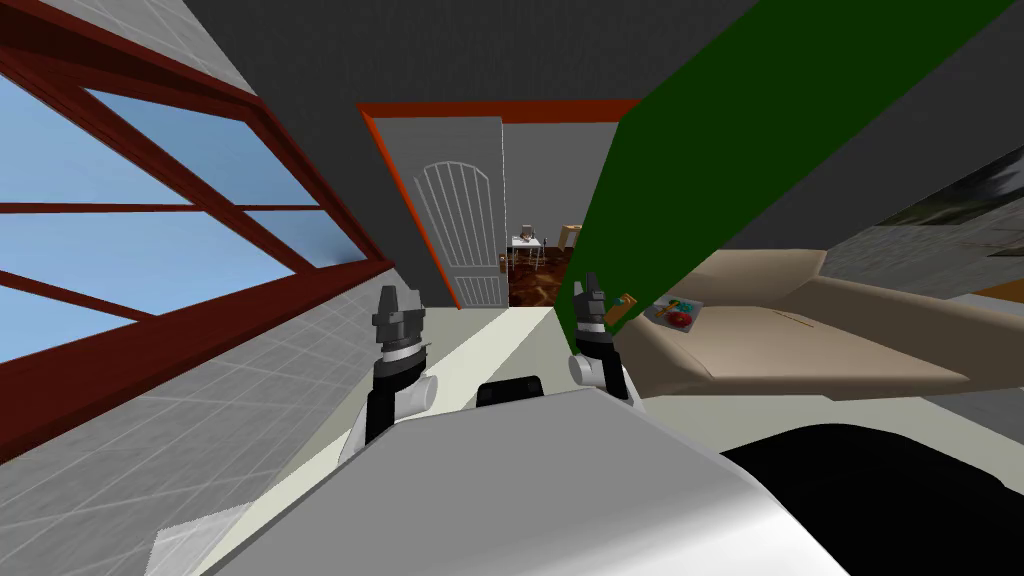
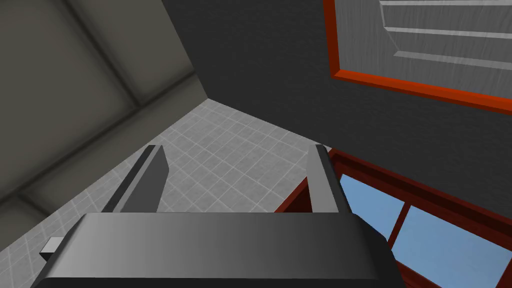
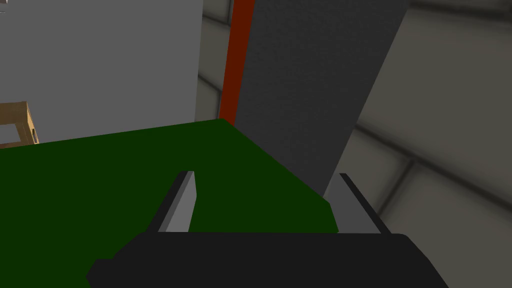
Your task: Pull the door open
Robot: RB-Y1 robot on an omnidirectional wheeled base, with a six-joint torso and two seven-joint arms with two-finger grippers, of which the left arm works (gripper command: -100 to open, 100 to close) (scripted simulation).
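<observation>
The pale grey door (image 1: 458, 225) with an arched panel hangs in an orange-red frame (image 1: 500, 109) across the room. It covers the frame's left part, and a gap to its right shows another room. A small dark handle (image 1: 503, 262) sits on the door's free edge. My left gripper (image 1: 392, 298) is raised in front of me, far short of the door, open and empty (image 2: 235, 175). My right gripper (image 1: 591, 292) is also up, open and empty (image 3: 267, 200), close to a dark green open door leaf. The door's upper panel appears in the left wrist view.
A dark green open door leaf juts in at the right, ending near the doorway. A beige sofa (image 1: 800, 330) with small items on it lies behind it. A red-framed window (image 1: 150, 230) lines the left wall. Pale floor (image 1: 490, 340) runs to the door.
</observation>
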